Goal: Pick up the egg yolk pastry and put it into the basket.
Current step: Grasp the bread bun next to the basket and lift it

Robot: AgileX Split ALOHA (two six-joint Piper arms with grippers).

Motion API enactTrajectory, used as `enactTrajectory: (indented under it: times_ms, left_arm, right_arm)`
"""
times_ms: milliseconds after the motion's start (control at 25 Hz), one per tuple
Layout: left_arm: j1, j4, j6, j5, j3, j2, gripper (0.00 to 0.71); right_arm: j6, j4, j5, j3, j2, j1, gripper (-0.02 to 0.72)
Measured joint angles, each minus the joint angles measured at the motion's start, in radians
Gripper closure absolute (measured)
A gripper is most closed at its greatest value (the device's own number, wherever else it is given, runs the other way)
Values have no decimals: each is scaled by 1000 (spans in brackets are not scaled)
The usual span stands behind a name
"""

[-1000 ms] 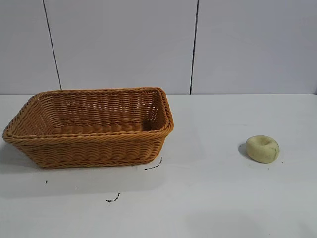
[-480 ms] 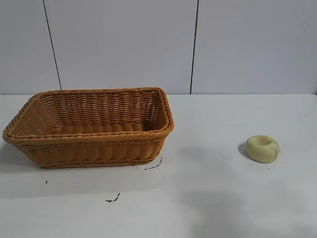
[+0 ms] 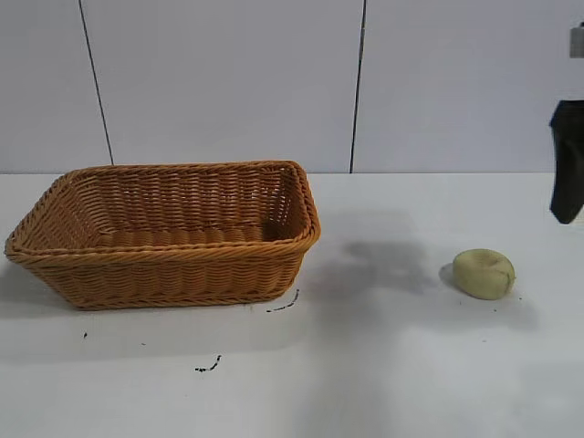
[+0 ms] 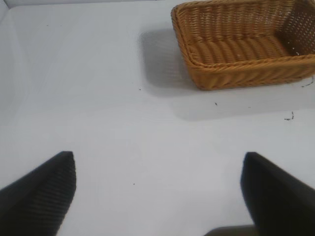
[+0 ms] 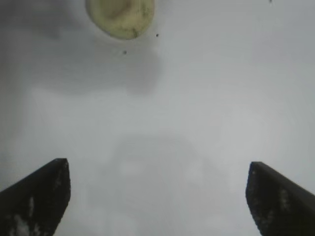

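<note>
The egg yolk pastry (image 3: pixel 484 273), a small pale yellowish-green bun with a creased top, lies on the white table at the right. It also shows in the right wrist view (image 5: pixel 119 17), ahead of the fingers. The orange-brown wicker basket (image 3: pixel 173 274) stands at the left, with nothing visible inside; it also shows in the left wrist view (image 4: pixel 236 76). My right gripper (image 3: pixel 566 205) hangs at the right edge, above and to the right of the pastry, open and empty (image 5: pixel 157 169). My left gripper (image 4: pixel 157 191) is open and empty over bare table, away from the basket, out of the exterior view.
The white table (image 3: pixel 383 365) has small dark specks (image 3: pixel 208 368) in front of the basket. A grey panelled wall (image 3: pixel 228 82) stands behind. A shadow (image 3: pixel 383 260) lies on the table between basket and pastry.
My right gripper has come into the exterior view at the right edge, above the pastry. Its shadow has spread over the table between basket and pastry. Pastry and basket have not moved.
</note>
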Motion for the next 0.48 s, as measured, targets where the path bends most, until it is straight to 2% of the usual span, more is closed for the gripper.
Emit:
enactTrajectory:
  times_ms: [320,480]
  left_arm:
    - [0,0,0,0,0,0,17]
    - [0,0,0,0,0,0,17]
  right_arm:
    - [0,7,-36,-49,137,43,8]
    - [0,6,-90,-49,204,43,8]
